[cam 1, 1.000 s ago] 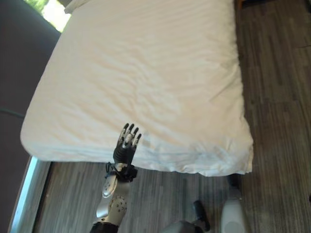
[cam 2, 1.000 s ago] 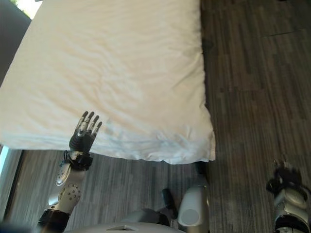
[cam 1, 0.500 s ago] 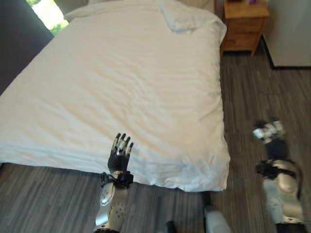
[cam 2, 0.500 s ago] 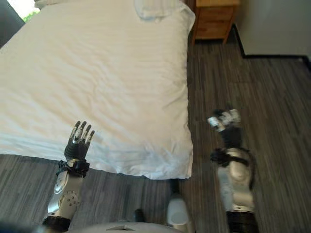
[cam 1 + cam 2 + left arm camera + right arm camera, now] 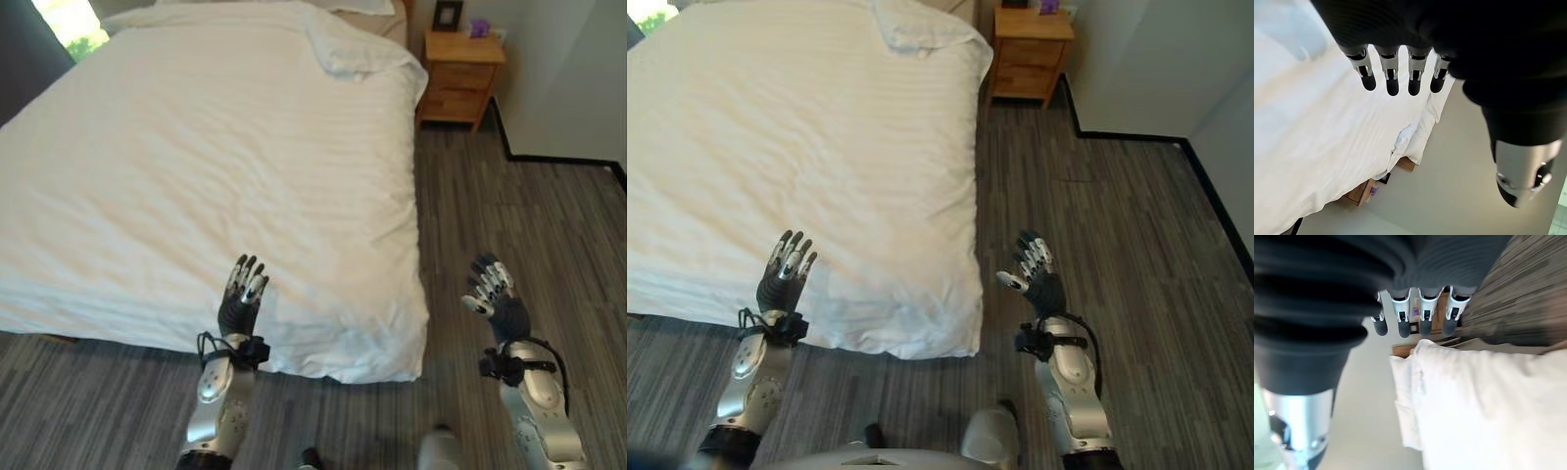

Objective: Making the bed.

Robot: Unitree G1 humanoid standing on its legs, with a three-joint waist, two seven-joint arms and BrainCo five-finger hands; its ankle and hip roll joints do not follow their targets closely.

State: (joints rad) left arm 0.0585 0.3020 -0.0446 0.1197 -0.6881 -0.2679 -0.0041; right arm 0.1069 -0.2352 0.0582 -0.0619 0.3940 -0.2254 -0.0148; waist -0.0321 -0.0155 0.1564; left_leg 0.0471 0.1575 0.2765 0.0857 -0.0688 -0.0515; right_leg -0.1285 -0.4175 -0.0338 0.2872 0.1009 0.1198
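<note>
A: Where's the bedding, and does it need much more?

B: The white duvet covers the bed from the upper left of the frame down to the lower middle, lying mostly flat with light creases. Its near corner hangs a little bunched over the foot of the bed, low and right of centre. Its far end sits rumpled at the top, next to the wooden nightstand in the upper right. I'd judge the spreading is largely done and what's left is tidying.

A: Why are both arms up like that?

B: My guess is they're raised clear so nothing drags on the cloth while the robot lines itself up. The left hand is in the lower middle of the frame, over the duvet's near edge. The right hand is out over the grey plank floor, lower right, well apart from the bed.

A: And the fingers?

B: Both sets are straight and slightly spread, empty. The left wrist view shows the fingertips in a row with the bed well beyond them; whether they brush the duvet edge is hard to tell from above, but it looks like a hover. The right fingertips grasp nothing
</note>
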